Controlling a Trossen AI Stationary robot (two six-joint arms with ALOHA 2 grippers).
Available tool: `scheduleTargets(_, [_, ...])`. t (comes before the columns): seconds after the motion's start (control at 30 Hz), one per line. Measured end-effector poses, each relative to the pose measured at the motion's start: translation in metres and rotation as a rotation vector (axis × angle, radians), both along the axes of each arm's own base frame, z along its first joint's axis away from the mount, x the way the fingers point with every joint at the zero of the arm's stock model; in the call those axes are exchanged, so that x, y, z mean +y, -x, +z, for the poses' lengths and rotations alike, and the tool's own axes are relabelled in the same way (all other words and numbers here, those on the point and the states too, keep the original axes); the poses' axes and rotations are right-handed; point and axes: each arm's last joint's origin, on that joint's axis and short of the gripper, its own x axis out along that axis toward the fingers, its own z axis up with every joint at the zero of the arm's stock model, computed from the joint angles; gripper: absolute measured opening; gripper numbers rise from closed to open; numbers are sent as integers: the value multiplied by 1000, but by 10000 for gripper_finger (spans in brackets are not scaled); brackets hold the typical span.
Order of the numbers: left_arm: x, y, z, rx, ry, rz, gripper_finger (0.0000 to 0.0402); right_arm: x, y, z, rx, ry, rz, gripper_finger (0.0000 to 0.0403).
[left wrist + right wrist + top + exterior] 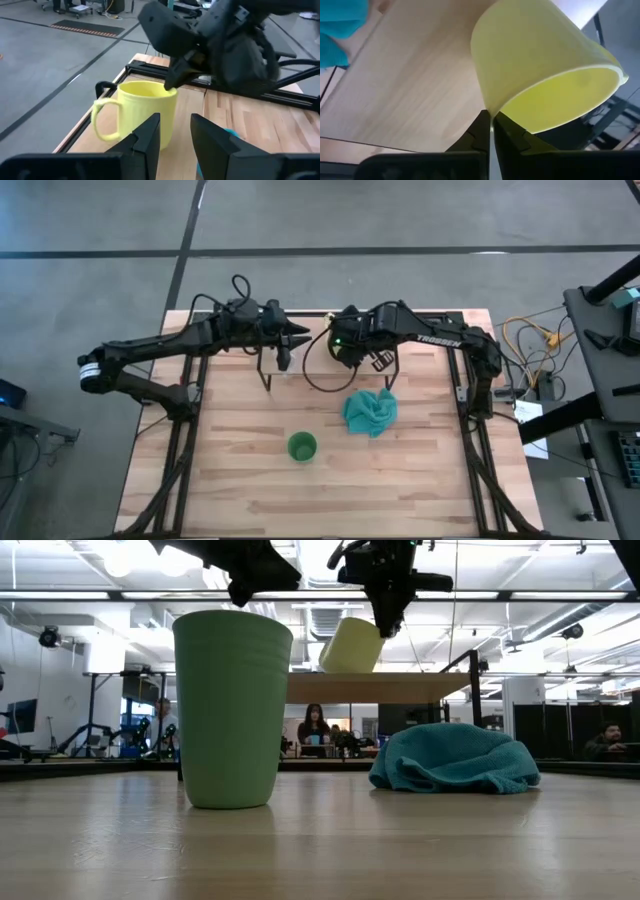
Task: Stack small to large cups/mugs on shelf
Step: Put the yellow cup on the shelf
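The yellow mug (142,115) with its handle (102,120) sits over the light-wood shelf (400,688). In the low view the mug (352,645) is tilted. My right gripper (491,125) is shut on its rim. My left gripper (174,137) is open, level and close beside the mug, with one finger in front of its wall; whether they touch I cannot tell. The green cup (302,447) stands upright on its base on the tabletop, near the front. The clear glass cup shows faintly on the shelf, partly hidden under my left gripper. My right gripper pinches the mug's rim (487,111), one finger inside the mug and one outside, coming from above (172,82). The mug hangs tilted below the fingers. Its base (345,670) is at the shelf plank; whether it rests there I cannot tell.
A crumpled teal cloth (370,412) lies on the tabletop in front of the shelf's right end, to the right of the green cup (232,710). The shelf's black legs (268,380) stand between the arms. Bare tabletop lies at the near side. People sit in the room behind.
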Motion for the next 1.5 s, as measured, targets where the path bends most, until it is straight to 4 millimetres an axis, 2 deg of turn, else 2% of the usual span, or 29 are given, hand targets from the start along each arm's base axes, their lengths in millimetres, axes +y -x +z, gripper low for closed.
scheduleTargets(0.3, [-1,4,7,-22,-8,3,94,9,-1,6,17,58,61,8])
scheduleTargets(0.8, [-2,8,47,-137,-47,2,94,18,-2,6,19,60,89,8])
scheduleTargets(1.13, [-2,8,48,-138,-47,2,94,27,-4,1,35,50,120,8])
scheduleTargets(1.37, [-2,8,48,-137,-47,2,94,27,-4,-1,-4,35,48,8])
scheduleTargets(1.5, [-2,8,47,-134,-46,2,94,29,-5,-2,-23,-50,51,8])
